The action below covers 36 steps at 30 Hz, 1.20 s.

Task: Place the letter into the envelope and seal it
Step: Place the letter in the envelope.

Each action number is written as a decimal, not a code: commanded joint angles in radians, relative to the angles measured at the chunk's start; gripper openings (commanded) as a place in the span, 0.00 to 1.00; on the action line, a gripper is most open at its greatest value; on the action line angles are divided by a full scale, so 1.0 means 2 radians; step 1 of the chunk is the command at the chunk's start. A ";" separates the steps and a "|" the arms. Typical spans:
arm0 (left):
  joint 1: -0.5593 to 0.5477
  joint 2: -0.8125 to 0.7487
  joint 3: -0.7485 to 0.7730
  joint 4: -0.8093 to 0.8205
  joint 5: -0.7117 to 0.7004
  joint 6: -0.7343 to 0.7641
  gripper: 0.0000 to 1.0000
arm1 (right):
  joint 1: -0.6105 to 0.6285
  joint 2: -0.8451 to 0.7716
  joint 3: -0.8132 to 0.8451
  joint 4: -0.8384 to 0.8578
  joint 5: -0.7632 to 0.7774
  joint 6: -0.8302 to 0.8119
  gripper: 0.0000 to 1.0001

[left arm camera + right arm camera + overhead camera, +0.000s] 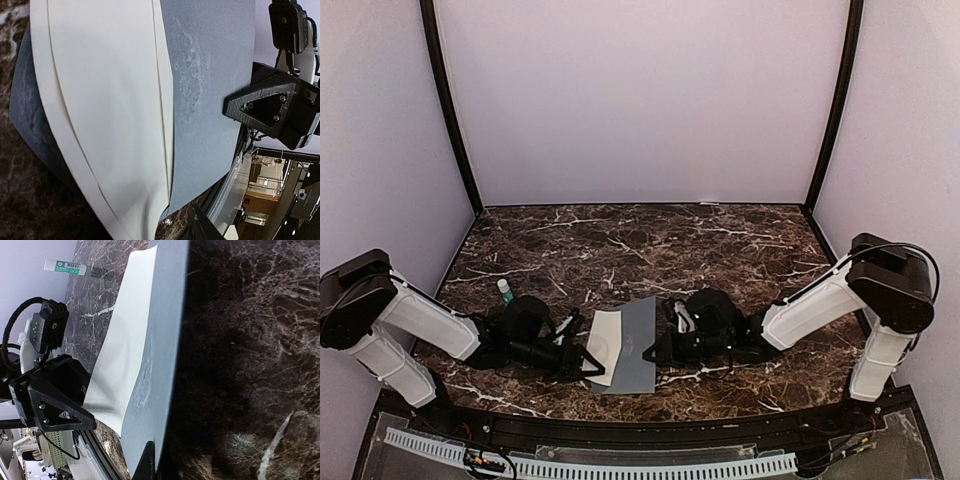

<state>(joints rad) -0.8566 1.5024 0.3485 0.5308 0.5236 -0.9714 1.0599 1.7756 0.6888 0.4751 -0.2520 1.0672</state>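
The right gripper [655,350] lies low over the table, its jaws closed on the right-hand edge of the envelope [636,352] and holding that side. Facing it, the left gripper [588,362] sits at the near left corner of the letter [604,340]; whether its jaws are parted or pinching the sheet I cannot tell from any view. The letter bows up a little and overlaps the envelope's left part, with much of it showing. Its right edge may already be tucked into the envelope's mouth, though the wrist views do not settle that. The step in hand is therefore insertion, and sealing is not yet begun. The next move calls for the left arm to slide the sheet rightward into the pocket while the right holds the envelope fast, without buckling the paper. A glue stick [504,290] lies well apart on the marble table [740,240].
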 commanded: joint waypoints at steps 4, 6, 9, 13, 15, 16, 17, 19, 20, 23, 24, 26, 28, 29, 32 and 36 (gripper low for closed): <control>0.016 -0.012 0.018 -0.037 -0.022 0.027 0.40 | -0.003 -0.018 -0.007 0.002 -0.007 -0.011 0.00; 0.029 -0.011 0.024 -0.042 -0.020 0.037 0.39 | -0.003 -0.019 -0.007 0.002 -0.010 -0.012 0.00; 0.042 -0.006 0.031 -0.045 -0.016 0.045 0.38 | -0.003 -0.018 -0.006 0.003 -0.012 -0.012 0.00; 0.058 0.009 0.041 -0.046 -0.007 0.055 0.37 | -0.002 -0.017 -0.006 0.004 -0.015 -0.013 0.00; 0.063 0.017 0.046 -0.044 -0.002 0.059 0.35 | -0.003 -0.017 -0.005 0.005 -0.016 -0.013 0.00; 0.063 0.020 0.049 -0.041 0.002 0.060 0.34 | -0.002 -0.016 -0.005 0.005 -0.017 -0.013 0.00; 0.063 0.027 0.051 -0.040 0.004 0.060 0.33 | -0.002 -0.016 -0.005 0.004 -0.017 -0.012 0.00; 0.063 0.036 0.052 -0.038 0.008 0.060 0.24 | -0.003 -0.015 -0.005 0.004 -0.017 -0.012 0.00; 0.063 0.042 0.053 -0.036 0.009 0.059 0.19 | -0.003 -0.015 -0.005 0.002 -0.016 -0.012 0.00; 0.063 0.049 0.050 -0.034 0.011 0.057 0.01 | -0.002 -0.017 -0.004 -0.009 -0.008 -0.012 0.05; 0.063 0.050 0.049 -0.032 0.011 0.056 0.00 | -0.002 -0.018 -0.003 -0.016 -0.004 -0.013 0.09; 0.063 0.049 0.046 -0.032 0.011 0.056 0.00 | -0.003 -0.023 -0.001 -0.033 0.006 -0.016 0.16; 0.063 0.048 0.045 -0.032 0.012 0.057 0.00 | -0.002 -0.029 0.005 -0.058 0.020 -0.021 0.23; 0.064 0.047 0.046 -0.032 0.013 0.058 0.00 | -0.002 -0.034 0.009 -0.073 0.027 -0.026 0.26; 0.063 0.048 0.047 -0.032 0.016 0.058 0.00 | -0.002 -0.046 0.019 -0.116 0.051 -0.033 0.36; 0.064 0.050 0.050 -0.033 0.018 0.060 0.00 | -0.002 -0.059 0.030 -0.168 0.083 -0.039 0.49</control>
<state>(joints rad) -0.7319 1.5990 0.4397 0.4667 0.5419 -0.8677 1.0599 1.6985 0.7086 0.2493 -0.1730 1.0138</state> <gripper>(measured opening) 0.009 0.448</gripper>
